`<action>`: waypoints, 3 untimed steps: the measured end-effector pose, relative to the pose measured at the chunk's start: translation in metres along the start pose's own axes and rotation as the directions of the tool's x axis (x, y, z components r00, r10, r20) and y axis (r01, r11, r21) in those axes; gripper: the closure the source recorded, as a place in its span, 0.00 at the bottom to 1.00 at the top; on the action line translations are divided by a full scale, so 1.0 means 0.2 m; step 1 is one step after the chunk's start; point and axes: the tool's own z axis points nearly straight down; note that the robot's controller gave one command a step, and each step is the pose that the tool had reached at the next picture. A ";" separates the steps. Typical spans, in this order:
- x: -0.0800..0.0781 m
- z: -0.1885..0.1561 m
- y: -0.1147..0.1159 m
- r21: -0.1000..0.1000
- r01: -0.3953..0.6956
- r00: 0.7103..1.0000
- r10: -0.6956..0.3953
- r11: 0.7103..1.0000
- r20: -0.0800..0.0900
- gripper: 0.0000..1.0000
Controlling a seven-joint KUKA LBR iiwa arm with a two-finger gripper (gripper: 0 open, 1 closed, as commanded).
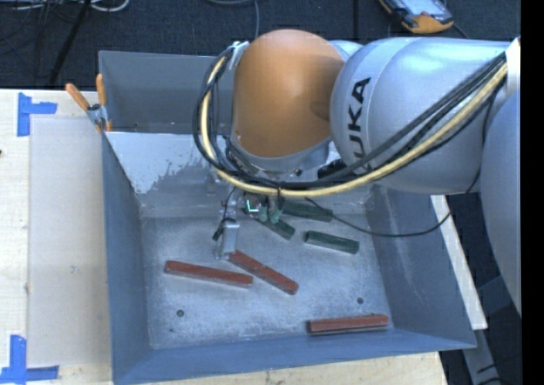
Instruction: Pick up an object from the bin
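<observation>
Item inspected: grey metal bin (pixel 127 230), seen from above and somewhat to one side. The arm (pixel 416 111) enters from the view's right, and its orange cover (pixel 285 94) stands over the rear half of the bin floor. Yellow and black cables (pixel 208 133) loop round the cover.

Landmark: the slanted red-brown bar (pixel 265 273), a flat strip lying near the middle of the bin floor with its higher end pointing to the rear left.

Jaws: they are lowered beneath the cover and stand directly over the rear-left end of the slanted red-brown bar, at or very close to its surface. Contact cannot be confirmed. Whether the jaws are apart or together cannot be told from this angle, and no object is seen between them.

Other contents, placed from the landmark:
- A second red-brown bar (pixel 208 273) lies just to the left of it, nearly level, with its right end close to the landmark's middle.
- A third red-brown bar (pixel 347 323) lies to the front right of it, close to the bin's front wall and well apart from the landmark.
- One dark green bar (pixel 331 242) lies to the rear right of it, flat on the floor.
- Two further dark green bars (pixel 308 212) (pixel 276 223) lie behind it, partly covered by the wrist and cables
</observation>
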 end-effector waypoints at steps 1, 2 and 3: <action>-0.01 -0.02 0.00 -0.001 -0.004 1.000 0.004 1.000 0.008 0.00; 0.03 0.21 -0.01 -0.002 0.057 0.998 -0.057 0.998 0.014 0.00; 0.02 0.81 -0.20 -0.003 -0.139 0.990 0.139 0.990 0.007 1.00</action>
